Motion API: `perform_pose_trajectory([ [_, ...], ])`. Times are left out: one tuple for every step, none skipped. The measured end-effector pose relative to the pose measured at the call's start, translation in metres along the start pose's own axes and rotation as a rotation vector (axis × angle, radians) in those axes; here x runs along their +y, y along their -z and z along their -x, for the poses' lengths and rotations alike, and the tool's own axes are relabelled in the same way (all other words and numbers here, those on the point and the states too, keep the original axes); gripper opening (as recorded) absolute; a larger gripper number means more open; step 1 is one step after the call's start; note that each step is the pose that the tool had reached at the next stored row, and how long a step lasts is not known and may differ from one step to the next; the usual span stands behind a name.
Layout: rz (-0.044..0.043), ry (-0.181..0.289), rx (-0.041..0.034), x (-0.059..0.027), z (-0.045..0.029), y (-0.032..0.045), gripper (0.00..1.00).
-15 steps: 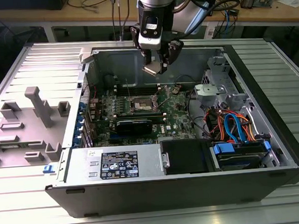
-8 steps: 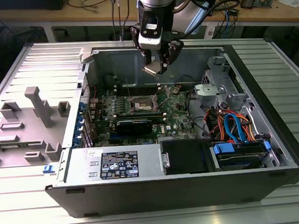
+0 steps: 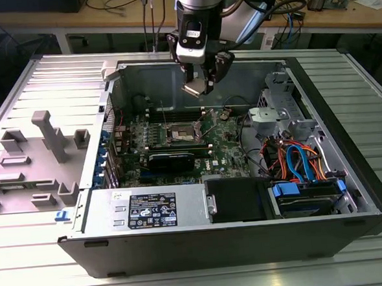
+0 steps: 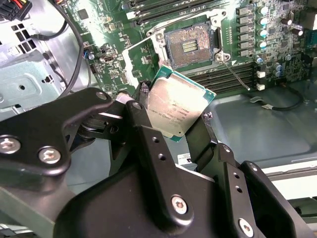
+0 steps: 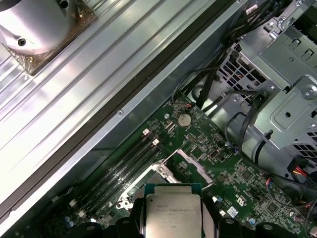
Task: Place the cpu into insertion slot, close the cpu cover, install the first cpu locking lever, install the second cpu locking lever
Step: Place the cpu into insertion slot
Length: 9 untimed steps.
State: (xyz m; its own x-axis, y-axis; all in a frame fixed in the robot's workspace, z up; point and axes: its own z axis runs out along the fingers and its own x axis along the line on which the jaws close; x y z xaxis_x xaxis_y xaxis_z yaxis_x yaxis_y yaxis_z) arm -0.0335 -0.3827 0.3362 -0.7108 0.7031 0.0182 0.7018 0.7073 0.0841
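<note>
My gripper (image 3: 199,85) hangs above the green motherboard (image 3: 227,144) inside the open computer case, shut on the cpu (image 3: 194,88). In both wrist views the cpu (image 4: 179,105) (image 5: 172,210) is a silver-topped square with a green edge, clamped by two opposite edges between the black fingers (image 4: 143,111). The insertion slot (image 4: 190,43) lies below and apart from it, its dark centre bare inside a silver rim (image 3: 181,134). The cpu cover (image 5: 190,162) stands tilted up at the socket's side. A thin wire lever (image 4: 236,74) sticks out from one socket corner, unlatched.
Long black memory slots (image 5: 126,168) run beside the socket. A silver drive cage (image 3: 273,115) with orange and blue cables (image 3: 296,159) fills the exterior view's right of the case. A power supply (image 3: 149,207) sits at the front. Grey fixture blocks (image 3: 44,136) stand on the table at the exterior view's left.
</note>
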Motion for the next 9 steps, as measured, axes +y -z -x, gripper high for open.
perform_pose_trajectory([
  [0.0001,-0.005,-0.0004,0.0,0.0,-0.0001,0.55],
  [0.0004,-0.016,-0.0014,0.0,0.0,-0.0003,0.55],
  [0.0006,-0.029,-0.0025,0.0,0.0,-0.0004,0.55],
  [0.001,-0.047,-0.0039,0.0,0.0,-0.0007,0.55],
  [0.0011,-0.06,-0.005,-0.0001,0.0,-0.0008,0.55],
  [0.0016,-0.086,-0.0071,-0.0001,0.0,-0.0011,0.55],
  [0.0021,-0.114,-0.0094,-0.0001,0.0,-0.0014,0.55],
  [0.0024,-0.129,-0.0107,-0.0001,0.0,-0.0016,0.55],
  [0.0026,-0.145,-0.012,-0.0002,0.0,-0.0017,0.55],
])
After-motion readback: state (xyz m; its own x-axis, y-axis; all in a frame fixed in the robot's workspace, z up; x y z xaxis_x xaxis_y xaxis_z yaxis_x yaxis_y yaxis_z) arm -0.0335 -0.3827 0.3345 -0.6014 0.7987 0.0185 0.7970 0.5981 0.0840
